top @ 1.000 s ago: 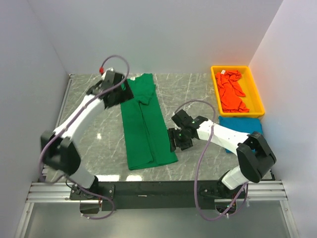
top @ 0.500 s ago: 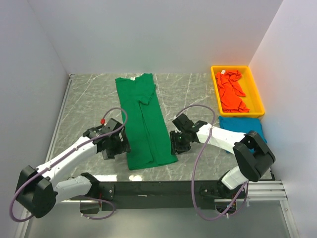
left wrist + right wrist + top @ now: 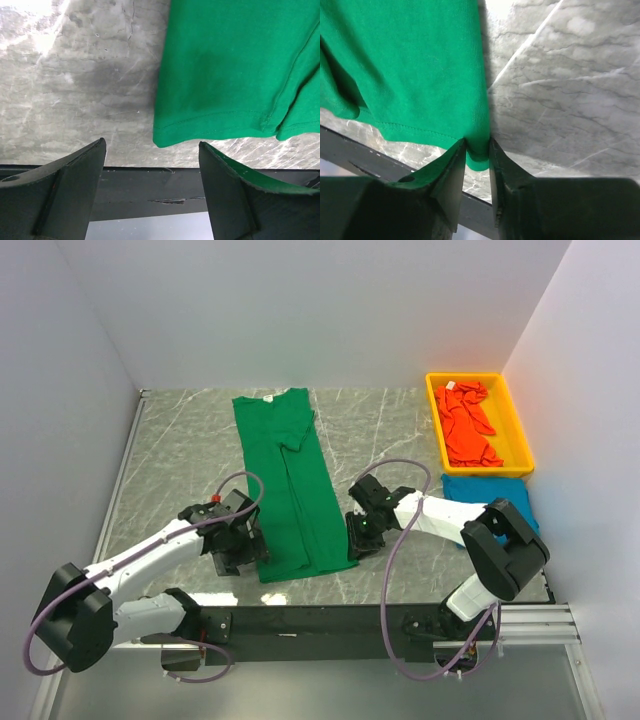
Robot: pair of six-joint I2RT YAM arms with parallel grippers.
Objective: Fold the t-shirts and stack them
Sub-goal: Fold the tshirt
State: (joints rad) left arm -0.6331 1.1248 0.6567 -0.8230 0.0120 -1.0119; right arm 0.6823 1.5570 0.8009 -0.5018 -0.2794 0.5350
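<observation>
The green t-shirt (image 3: 292,480) lies folded lengthwise into a long strip down the middle of the table, white neck label at the far end. My right gripper (image 3: 358,540) is shut on its near right hem corner (image 3: 478,150). My left gripper (image 3: 240,555) is open just left of the near left hem corner (image 3: 165,135), not touching it. The blue t-shirt (image 3: 480,490) lies folded at the right, partly under my right arm. The orange-red t-shirt (image 3: 468,425) sits crumpled in the bin.
A yellow plastic bin (image 3: 516,425) stands at the far right by the wall. The black rail (image 3: 320,620) runs along the table's near edge, just below the shirt's hem. White walls close in the left, back and right.
My left arm has swung from the shirt's far collar end down to its near left hem corner. My right gripper has edged in and closed on the near right corner.
</observation>
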